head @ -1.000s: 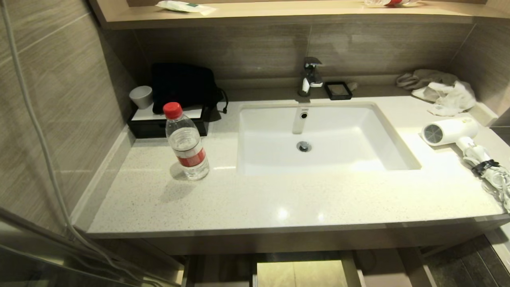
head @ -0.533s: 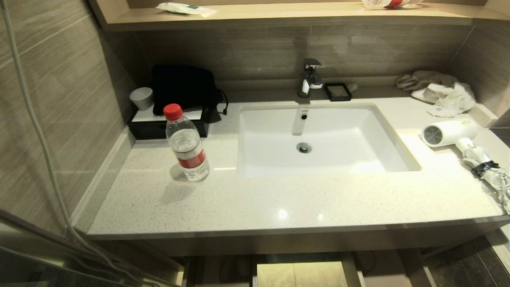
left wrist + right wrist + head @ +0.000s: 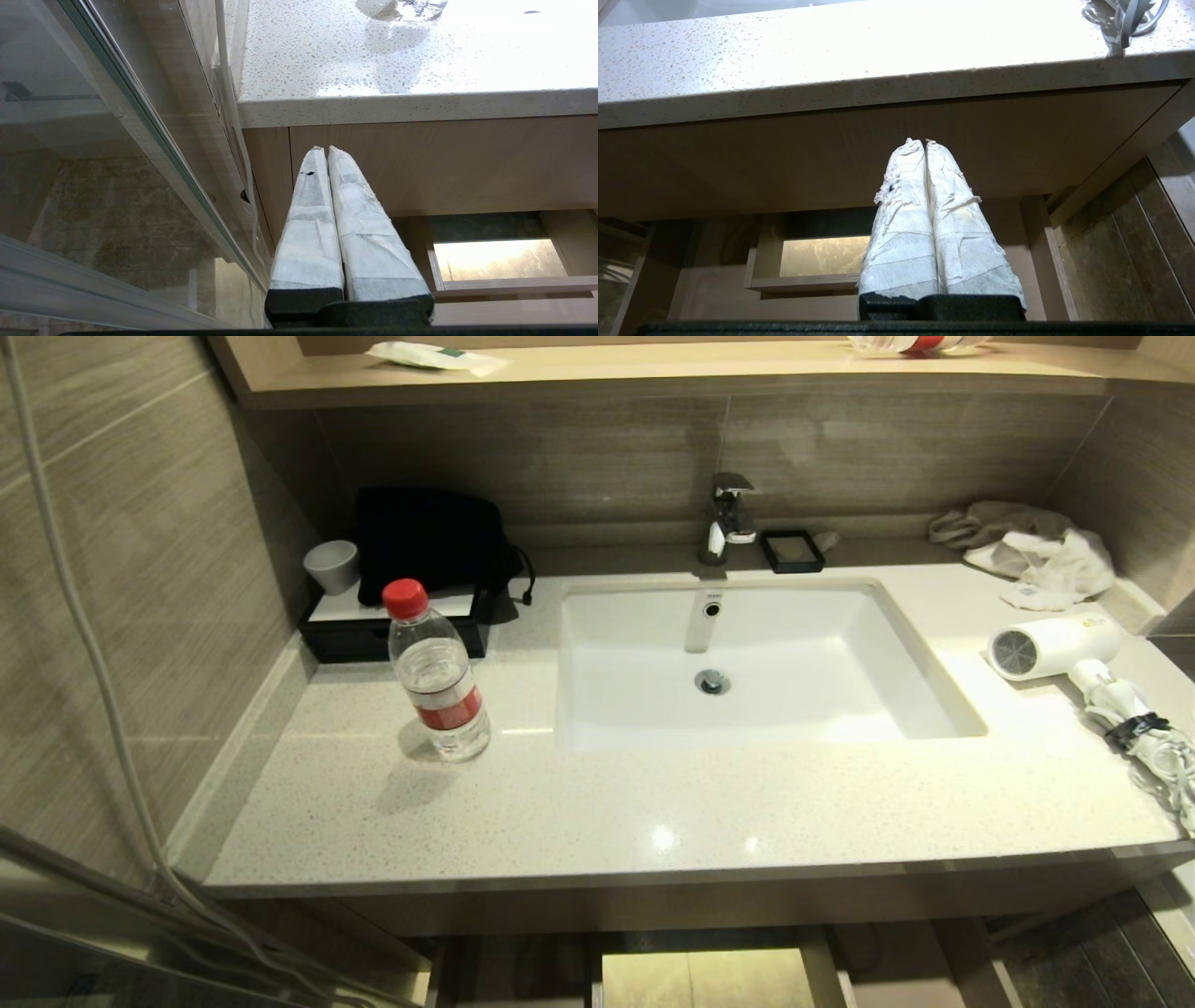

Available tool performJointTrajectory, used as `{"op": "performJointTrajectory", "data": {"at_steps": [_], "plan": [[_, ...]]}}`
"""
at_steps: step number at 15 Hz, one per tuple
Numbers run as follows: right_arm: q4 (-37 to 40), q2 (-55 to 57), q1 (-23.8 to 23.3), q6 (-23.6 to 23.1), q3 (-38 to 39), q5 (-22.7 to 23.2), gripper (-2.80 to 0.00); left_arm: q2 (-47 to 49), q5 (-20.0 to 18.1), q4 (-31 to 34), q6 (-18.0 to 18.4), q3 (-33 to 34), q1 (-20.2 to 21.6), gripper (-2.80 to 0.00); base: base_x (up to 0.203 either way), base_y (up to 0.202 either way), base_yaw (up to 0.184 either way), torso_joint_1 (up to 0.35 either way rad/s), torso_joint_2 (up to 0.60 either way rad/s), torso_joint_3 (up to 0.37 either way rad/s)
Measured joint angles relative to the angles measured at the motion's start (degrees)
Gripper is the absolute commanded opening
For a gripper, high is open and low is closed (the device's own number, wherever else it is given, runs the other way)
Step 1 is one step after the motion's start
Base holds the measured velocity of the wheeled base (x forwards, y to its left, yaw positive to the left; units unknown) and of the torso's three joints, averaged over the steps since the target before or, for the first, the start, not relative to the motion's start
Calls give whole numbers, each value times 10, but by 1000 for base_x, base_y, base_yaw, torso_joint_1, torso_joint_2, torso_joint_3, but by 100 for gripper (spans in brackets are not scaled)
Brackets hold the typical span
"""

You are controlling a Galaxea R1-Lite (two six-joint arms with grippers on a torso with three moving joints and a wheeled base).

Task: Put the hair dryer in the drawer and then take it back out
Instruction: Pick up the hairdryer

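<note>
While both our hands, left hand [image 3: 322, 148] and right hand [image 3: 920, 140], pressed shut and empty below the tabletop [image 3: 597, 803]: our white hair dryer [image 3: 1055, 646], grey mesh grille, bundled cord.

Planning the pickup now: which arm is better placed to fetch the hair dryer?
Probably the right. The hair dryer lies at the counter's right end, and the right gripper is below that end, its cord overhead; the left gripper sits under the far end.

Speckled stone countertop [image 3: 579, 803], polished and glossy, above both grippers. Smooth white plastic hair dryer [image 3: 1055, 644] with grey mesh grille. Matt wood-grain drawer [image 3: 878, 154] front just beyond right gripper [image 3: 924, 141] (fingers wrapped in wrinkled white tape). Glossy ceramic sink [image 3: 747, 653]; shiny metal faucet [image 3: 728, 518].
</note>
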Motion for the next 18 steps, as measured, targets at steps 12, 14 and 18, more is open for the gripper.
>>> {"op": "performJointTrajectory", "data": {"at_steps": [12, 14, 18], "plan": [[0, 0, 1, 0, 0, 0, -280, 0, 0, 1, 15, 0, 1, -280, -113, -104, -2, 2, 0, 2], [0, 0, -1, -1, 0, 0, -280, 0, 0, 1, 10, 0, 0, -280, -3, -23, -2, 3, 3, 4], [0, 0, 0, 0, 0, 0, -280, 0, 0, 2, 9, 0, 0, -280, 0, 0, 0, 0, 0, 0]]}}
